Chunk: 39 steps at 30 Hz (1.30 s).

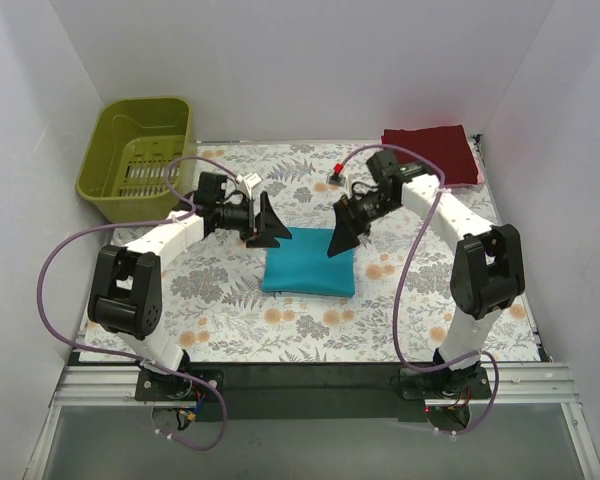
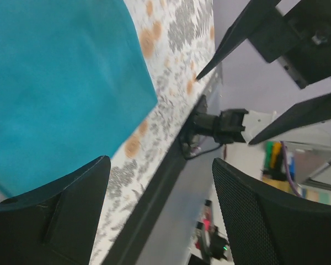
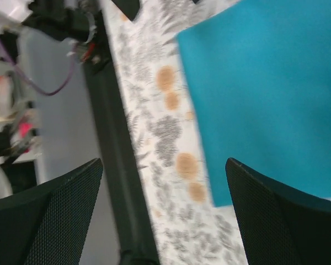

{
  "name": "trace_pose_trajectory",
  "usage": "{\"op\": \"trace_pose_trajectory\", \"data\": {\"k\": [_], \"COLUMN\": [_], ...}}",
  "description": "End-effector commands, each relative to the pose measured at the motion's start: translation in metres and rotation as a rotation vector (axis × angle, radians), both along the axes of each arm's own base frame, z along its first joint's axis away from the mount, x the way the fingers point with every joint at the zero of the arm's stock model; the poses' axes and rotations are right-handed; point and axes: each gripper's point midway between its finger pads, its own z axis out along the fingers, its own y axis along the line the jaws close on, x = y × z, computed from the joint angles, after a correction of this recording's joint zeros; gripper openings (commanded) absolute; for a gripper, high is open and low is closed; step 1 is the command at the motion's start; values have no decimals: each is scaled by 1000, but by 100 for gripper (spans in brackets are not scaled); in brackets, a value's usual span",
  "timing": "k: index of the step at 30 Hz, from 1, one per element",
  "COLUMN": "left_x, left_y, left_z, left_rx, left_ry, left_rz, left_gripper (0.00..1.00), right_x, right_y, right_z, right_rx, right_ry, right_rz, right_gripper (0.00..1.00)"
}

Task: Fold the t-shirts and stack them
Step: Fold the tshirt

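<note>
- My left end effector (image 1: 270, 232) hovered over the far left corner of the teal shirt (image 1: 308, 262). Its fingers (image 2: 60, 215) were spread apart with nothing between them.
- My right end effector (image 1: 345, 238) hung over the far right corner, also wide open and empty. Its wrist view showed teal cloth and the flowered tabletop (image 1: 230, 320) below.
- The teal shirt lay folded into a flat rectangle in the middle of the tabletop, between my two arms.
- A folded dark red shirt (image 1: 430, 150) sat at the far right corner, well apart from the teal one. A green basket (image 1: 140, 150) stood at the far left.
- I judged the teal shirt light, soft and limp. Lifted by one point, it would sag and likely fall out of its fold.
- The layers looked free to slide over each other, so a grip on the top layer alone could peel the fold open.
- I thought the best hold was two corners of one edge, one per end effector, pinching through every layer down to the tabletop.
- The cloth was not fragile, so a firm pinch seemed safe.
</note>
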Motion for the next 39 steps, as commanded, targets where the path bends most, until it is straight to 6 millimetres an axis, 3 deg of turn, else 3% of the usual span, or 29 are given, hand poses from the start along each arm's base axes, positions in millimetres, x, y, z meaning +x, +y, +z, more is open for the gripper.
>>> {"op": "trace_pose_trajectory", "data": {"k": [1, 6, 9, 16, 19, 22, 25, 27, 31, 35, 39], "left_x": [-35, -54, -54, -66, -65, -66, -67, -68, -70, -64, -62], "left_y": [-19, -27, -31, -15, -12, -15, -20, -27, -45, -62, -89], "left_z": [8, -15, -32, -107, -113, -102, -67, -38, -8, -9, -21], "left_rx": [-88, -110, -93, 48, 58, 28, -41, -87, -153, -170, -165], "left_ry": [115, 210, 251, 373, 370, 357, 296, 251, 204, 167, 180], "left_rz": [-65, -70, -45, 52, 50, 22, -23, -37, -38, -25, -37], "left_gripper": [74, 77, 78, 78, 79, 80, 83, 85, 86, 87, 87], "right_x": [-43, -56, -54, -51, -47, -46, -46, -41, -27, -16, -4], "right_y": [31, 36, 37, 8, -6, -10, -5, 4, 18, 15, -4], "right_z": [-1, -25, -57, -133, -148, -138, -102, -68, -26, -15, -25], "right_rx": [116, 129, 115, -53, -93, -69, 20, 105, 211, 239, 241], "right_ry": [204, 393, 403, 437, 446, 429, 402, 386, 397, 461, 511], "right_rz": [52, -15, -81, -233, -290, -294, -262, -263, -321, -374, -438], "right_gripper": [98, 98, 98, 98, 98, 98, 98, 98, 98, 98, 98]}}
